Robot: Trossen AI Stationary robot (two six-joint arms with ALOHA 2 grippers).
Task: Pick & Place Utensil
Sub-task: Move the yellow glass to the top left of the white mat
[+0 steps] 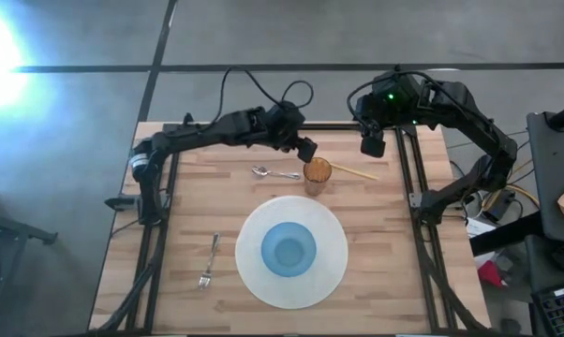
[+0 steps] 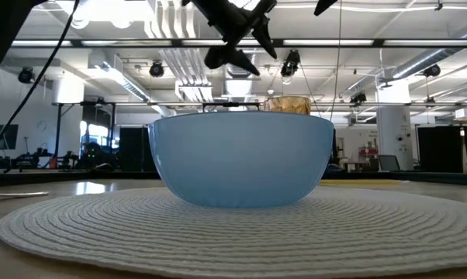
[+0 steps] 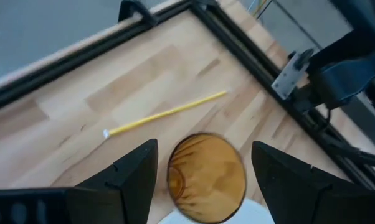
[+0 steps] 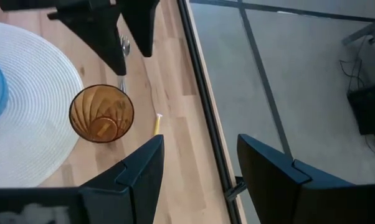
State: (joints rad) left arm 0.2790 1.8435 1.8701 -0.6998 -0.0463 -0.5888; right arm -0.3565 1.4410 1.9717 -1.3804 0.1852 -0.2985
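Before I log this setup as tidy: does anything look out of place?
Mostly tidy. The yellow stick lies loose on the table beside the amber cup, and the spoon sits far from the fork. Nothing spilled or damaged.

Overhead camera looks straight down; low camera sits close in front of the bowl (both wrists share the amber cup).

L gripper jaws open, mid-air; R gripper open, raised.

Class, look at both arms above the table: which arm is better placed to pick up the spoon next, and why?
Probably the left. Its gripper hovers open near the amber cup, close to the spoon. The right gripper, also open, sits farther off, with the cup between it and the spoon.
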